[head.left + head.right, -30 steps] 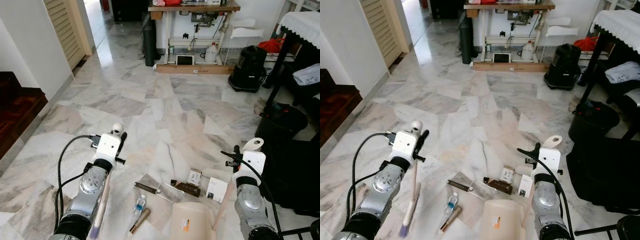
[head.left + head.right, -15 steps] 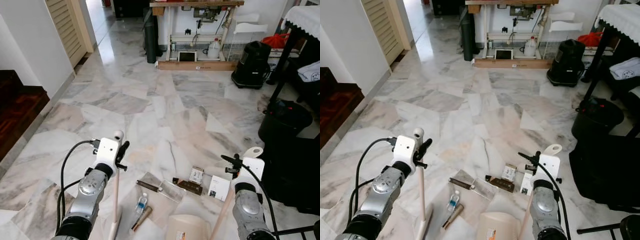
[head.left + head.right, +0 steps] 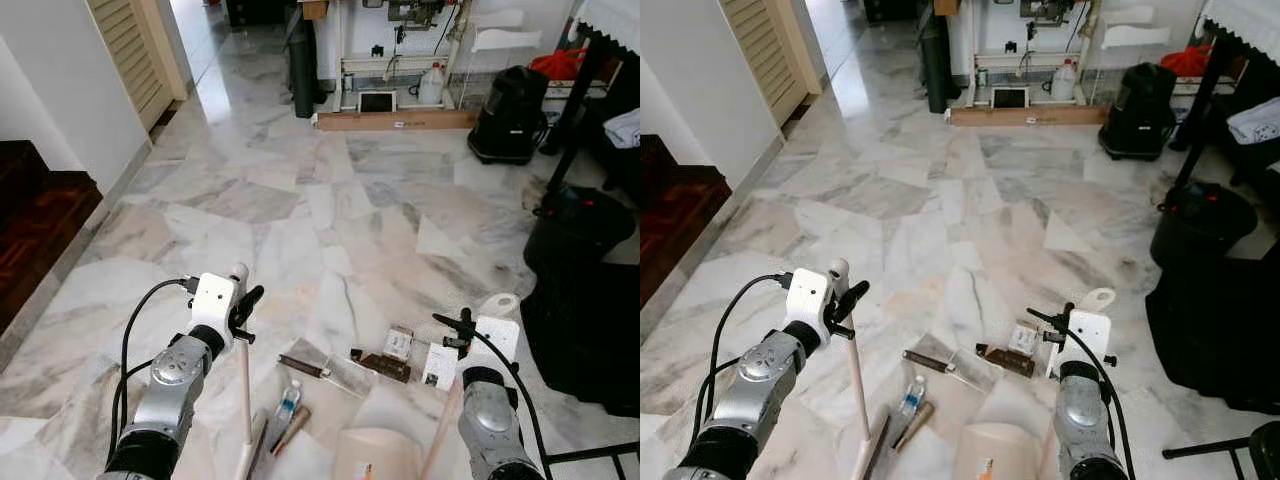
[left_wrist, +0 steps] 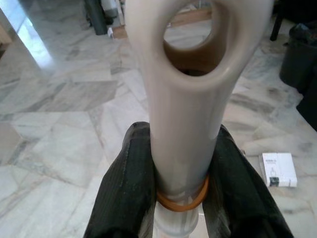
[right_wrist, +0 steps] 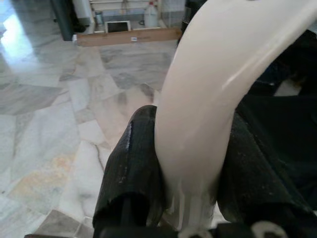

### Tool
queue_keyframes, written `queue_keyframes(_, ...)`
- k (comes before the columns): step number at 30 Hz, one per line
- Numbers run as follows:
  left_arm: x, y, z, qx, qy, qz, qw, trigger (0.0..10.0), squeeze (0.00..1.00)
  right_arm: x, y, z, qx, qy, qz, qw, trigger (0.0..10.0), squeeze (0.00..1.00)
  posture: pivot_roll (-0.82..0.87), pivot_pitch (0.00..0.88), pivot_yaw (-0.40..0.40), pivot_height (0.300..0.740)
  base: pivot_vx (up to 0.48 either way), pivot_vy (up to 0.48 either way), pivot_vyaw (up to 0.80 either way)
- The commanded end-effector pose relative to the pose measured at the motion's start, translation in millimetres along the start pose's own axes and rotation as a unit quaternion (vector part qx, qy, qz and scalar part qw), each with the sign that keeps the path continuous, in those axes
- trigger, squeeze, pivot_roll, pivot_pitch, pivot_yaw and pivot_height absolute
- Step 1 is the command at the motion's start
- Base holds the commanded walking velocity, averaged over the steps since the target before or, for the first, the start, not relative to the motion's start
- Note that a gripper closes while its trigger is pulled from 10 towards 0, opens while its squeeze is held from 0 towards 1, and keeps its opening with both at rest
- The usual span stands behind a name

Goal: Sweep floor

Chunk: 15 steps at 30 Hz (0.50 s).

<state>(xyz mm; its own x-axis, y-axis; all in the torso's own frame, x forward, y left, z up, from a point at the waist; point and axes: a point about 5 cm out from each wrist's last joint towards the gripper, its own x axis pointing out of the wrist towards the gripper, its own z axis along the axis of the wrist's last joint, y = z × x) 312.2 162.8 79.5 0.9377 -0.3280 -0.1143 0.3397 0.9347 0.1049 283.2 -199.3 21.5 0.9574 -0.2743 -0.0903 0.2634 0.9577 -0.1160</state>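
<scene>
Your broom [image 3: 244, 400] has swung upright since a second ago, left gripper [image 4: 181, 183] clamping it, right gripper [image 5: 193, 183] clamping the dustpan handle [image 5: 218, 94].

— Against the far wall? — Black vacuum [image 3: 510, 122], white jug [image 3: 433, 87], tablet [image 3: 377, 101] beside a long wooden plank [image 3: 396, 120].
— And left? — Louvered door [image 3: 130, 55], dark wooden steps [image 3: 35, 215].

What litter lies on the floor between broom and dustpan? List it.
In the left eye view: a small plastic bottle and a brown stick, between the broom handle and the dustpan.
</scene>
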Motion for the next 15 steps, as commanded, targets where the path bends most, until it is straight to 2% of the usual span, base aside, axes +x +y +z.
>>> queue_keyframes(1, -3.6, 5.1, 0.1, 0.009, 0.007, -0.001, 1.000, 10.0, 0.00, 0.9, 4.9, 4.2, 0.000, -0.014, 0.002, 1.000, 10.0, 0.00, 0.09, 0.089, 0.094, 0.740, 0.000, 0.000, 0.00)
queue_keyframes(15, -9.7, 6.0, -1.0, 0.010, 0.022, -0.015, 1.000, 10.0, 0.00, 6.4, 7.7, 17.7, -0.008, -0.054, -0.011, 0.998, 10.0, 0.00, 0.11, 0.114, 0.110, 0.740, 0.000, 0.000, 0.00)
